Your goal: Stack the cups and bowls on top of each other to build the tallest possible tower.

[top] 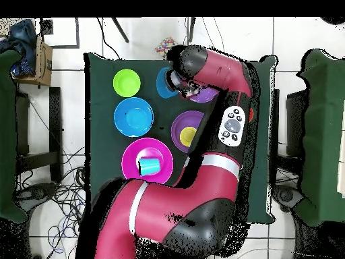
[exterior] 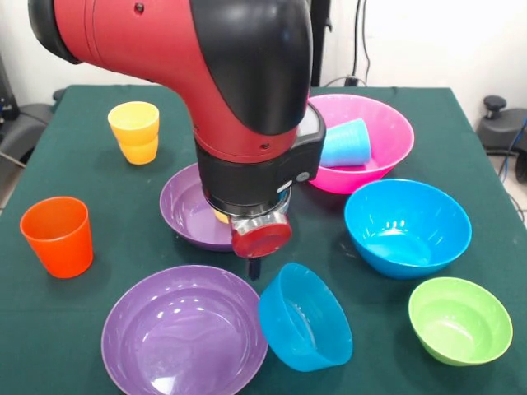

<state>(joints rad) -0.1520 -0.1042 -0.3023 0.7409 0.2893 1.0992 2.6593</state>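
My gripper [exterior: 254, 265] hangs under the red arm, just above the table between the two purple bowls and at the raised rim of the small blue bowl [exterior: 305, 317], which stands tilted against the near purple bowl [exterior: 185, 333]. It does not hold that rim. The far purple bowl [exterior: 191, 212] holds the pale yellow cup [exterior: 220, 216], mostly hidden by the arm. The light blue cup [exterior: 346, 144] lies in the pink bowl [exterior: 383, 123]. The orange cup [exterior: 58, 236] stands at the left. Two amber-yellow cups [exterior: 134, 132] are stacked at the far left.
The big blue bowl [exterior: 408, 226] and the small green bowl [exterior: 459, 319] stand at the right on the dark green table [exterior: 82, 181]. In the overhead view the arm [top: 222, 74] covers much of the table's right side, above the small blue bowl [top: 165, 82].
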